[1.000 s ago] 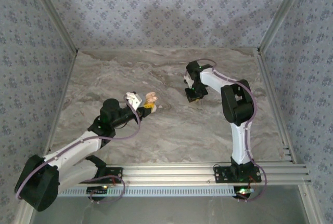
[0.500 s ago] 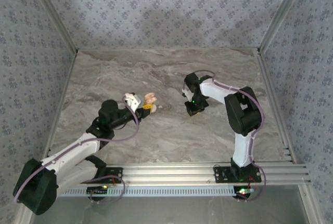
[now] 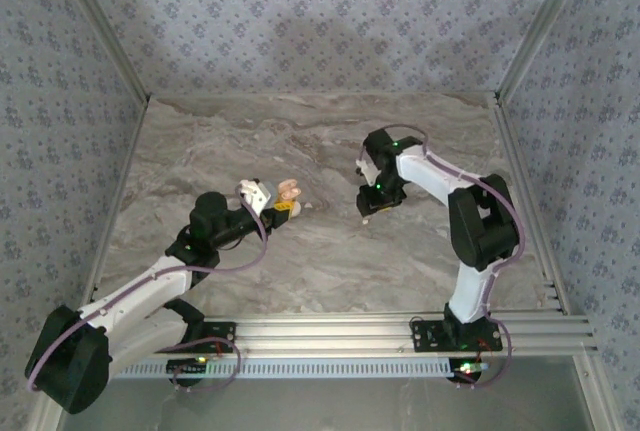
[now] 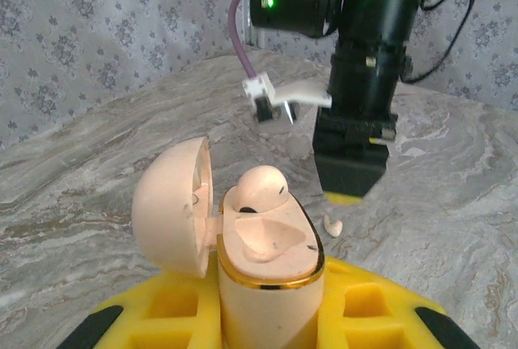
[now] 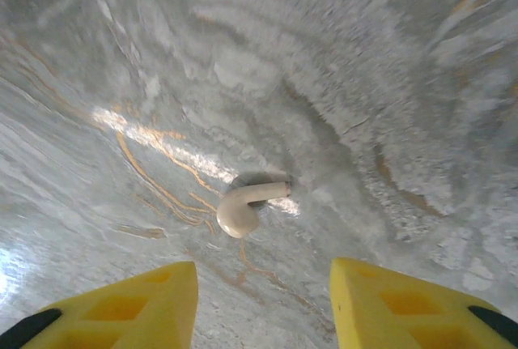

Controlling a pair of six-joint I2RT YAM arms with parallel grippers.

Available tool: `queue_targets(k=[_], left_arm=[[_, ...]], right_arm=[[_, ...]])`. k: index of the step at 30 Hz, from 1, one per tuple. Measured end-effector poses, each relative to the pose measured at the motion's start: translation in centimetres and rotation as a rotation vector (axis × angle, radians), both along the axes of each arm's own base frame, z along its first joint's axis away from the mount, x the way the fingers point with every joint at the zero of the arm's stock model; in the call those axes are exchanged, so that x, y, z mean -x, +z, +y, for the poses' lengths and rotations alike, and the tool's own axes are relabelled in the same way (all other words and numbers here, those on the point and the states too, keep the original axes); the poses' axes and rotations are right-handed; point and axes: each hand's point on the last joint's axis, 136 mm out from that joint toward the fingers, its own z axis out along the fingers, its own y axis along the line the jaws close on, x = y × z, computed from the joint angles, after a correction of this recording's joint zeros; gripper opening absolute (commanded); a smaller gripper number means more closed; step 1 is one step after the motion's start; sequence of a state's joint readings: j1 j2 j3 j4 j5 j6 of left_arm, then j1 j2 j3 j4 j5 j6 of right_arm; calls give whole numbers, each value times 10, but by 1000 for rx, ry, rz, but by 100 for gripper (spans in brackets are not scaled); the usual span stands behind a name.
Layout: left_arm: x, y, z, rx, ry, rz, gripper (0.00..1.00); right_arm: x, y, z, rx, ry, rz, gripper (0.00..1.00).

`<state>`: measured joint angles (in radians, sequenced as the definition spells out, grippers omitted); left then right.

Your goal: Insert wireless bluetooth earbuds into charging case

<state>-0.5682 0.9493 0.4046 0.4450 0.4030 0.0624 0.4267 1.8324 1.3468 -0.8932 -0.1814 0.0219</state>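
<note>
Change sits with the right end effector [image 5: 263, 300]: its jaws, nearly pressed together a second ago, now stand spread above the loose earbud [image 5: 243, 206], which lies on the marbled surface [image 5: 388, 82] just ahead of them, touched by neither. The left end effector [image 4: 271, 321] stays pinched on the pink charging case [image 4: 271, 260], its lid [image 4: 170, 207] swung open and a first earbud [image 4: 261, 187] already seated inside. That parting looks like the release of the earbud just set down, so roughly half the task remains.
</note>
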Motion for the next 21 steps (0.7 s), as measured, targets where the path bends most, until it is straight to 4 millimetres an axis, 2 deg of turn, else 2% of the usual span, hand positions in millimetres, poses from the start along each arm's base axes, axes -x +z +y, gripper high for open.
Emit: queue_targets(k=[5,8,15,21], left_arm=[[0,-1,0,-4,0,5,14],[0,-1,0,-4,0,5,14],[0,0,2,-3,8,1,14],[0,-2,2,-11,7,5,14]], right_arm=[[-22,18,-9,-60,-102,-15,51],[-32,21,-11,-77,-147,-9,51],[-33,-8,-3,-84,-172,83,49],[-29,-15,11,-117,-148,115,48]])
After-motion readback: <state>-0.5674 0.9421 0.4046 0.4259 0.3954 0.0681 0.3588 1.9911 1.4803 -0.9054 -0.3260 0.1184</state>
